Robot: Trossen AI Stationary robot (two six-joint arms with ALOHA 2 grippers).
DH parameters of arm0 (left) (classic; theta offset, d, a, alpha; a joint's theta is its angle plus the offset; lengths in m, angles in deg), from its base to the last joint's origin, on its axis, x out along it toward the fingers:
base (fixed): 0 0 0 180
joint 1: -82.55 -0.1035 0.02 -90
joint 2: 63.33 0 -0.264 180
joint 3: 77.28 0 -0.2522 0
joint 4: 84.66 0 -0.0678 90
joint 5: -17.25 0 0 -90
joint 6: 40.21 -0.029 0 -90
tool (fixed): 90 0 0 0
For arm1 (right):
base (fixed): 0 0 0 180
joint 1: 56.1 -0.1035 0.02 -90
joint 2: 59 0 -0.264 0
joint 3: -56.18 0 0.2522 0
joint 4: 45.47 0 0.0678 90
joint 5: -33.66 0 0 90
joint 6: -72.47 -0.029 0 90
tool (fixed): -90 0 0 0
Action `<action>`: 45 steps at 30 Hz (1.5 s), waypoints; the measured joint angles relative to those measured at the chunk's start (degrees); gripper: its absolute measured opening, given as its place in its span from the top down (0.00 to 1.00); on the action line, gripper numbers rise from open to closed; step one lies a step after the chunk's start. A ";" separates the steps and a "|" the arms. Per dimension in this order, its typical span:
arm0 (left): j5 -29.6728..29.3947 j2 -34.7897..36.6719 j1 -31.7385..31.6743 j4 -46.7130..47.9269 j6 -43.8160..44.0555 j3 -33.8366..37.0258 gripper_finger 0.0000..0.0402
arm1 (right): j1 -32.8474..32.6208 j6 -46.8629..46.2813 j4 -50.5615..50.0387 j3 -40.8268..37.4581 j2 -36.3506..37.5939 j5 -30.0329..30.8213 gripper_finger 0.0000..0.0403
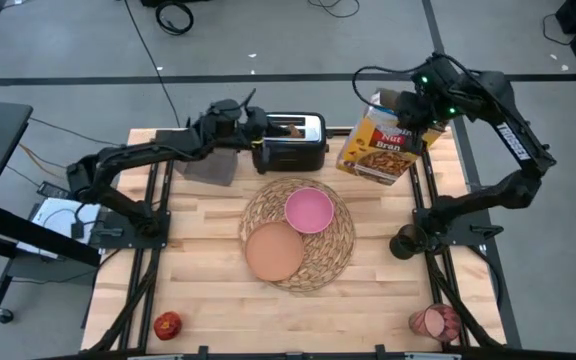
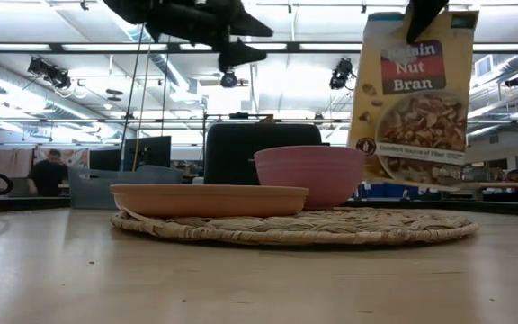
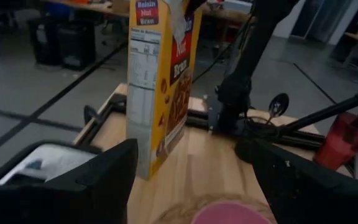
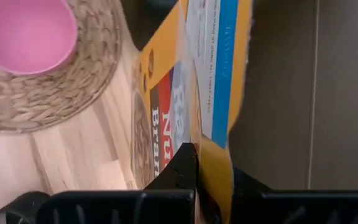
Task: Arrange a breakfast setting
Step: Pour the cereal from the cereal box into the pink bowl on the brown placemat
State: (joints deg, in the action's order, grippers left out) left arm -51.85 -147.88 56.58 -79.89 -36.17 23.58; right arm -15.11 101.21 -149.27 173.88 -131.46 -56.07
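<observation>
right hand [image 1: 415,108] clamped on top flap of cereal box [image 1: 378,145], lifted clear of bench [image 1: 198,290]; left hand [image 1: 251,128] fingers apart over toaster [image 1: 290,143]; pink bowl [image 1: 309,209] and plate [image 1: 274,251] on placemat [image 1: 328,255]

The left arm stretches from the table's left edge toward the far middle, its gripper [image 1: 251,128] held above the table with jaws standing apart (both dark fingers [image 3: 92,180] spread wide in its wrist view). The right arm arches over the far right corner, its gripper [image 1: 415,103] pinched tight on the box [image 1: 380,143]
</observation>
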 joint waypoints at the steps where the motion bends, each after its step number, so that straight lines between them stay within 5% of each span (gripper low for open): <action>1: -0.02 -0.67 0.26 -1.04 0.20 0.00 0.21 | -0.86 1.10 -0.04 0.00 0.54 0.06 0.99; 13: -4.26 -8.47 3.91 -7.52 8.83 -3.44 0.21 | -10.12 8.86 1.85 0.00 4.48 0.15 0.99; 32: -11.29 -22.92 10.17 -7.58 2.12 -21.57 0.21 | -14.75 12.21 8.54 8.71 4.60 -3.06 0.99; 41: -12.23 -24.21 11.77 -7.37 -3.20 -22.58 0.22 | -14.73 12.16 14.92 9.55 4.95 -8.03 0.99; 45: -12.68 -23.76 12.10 -6.64 -3.29 -22.58 0.32 | -14.73 11.78 15.17 9.55 4.72 -8.69 0.99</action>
State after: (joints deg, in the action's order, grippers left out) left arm -64.53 -171.65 68.67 -86.53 -39.47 1.00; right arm -29.84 112.99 -134.10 183.43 -126.74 -64.76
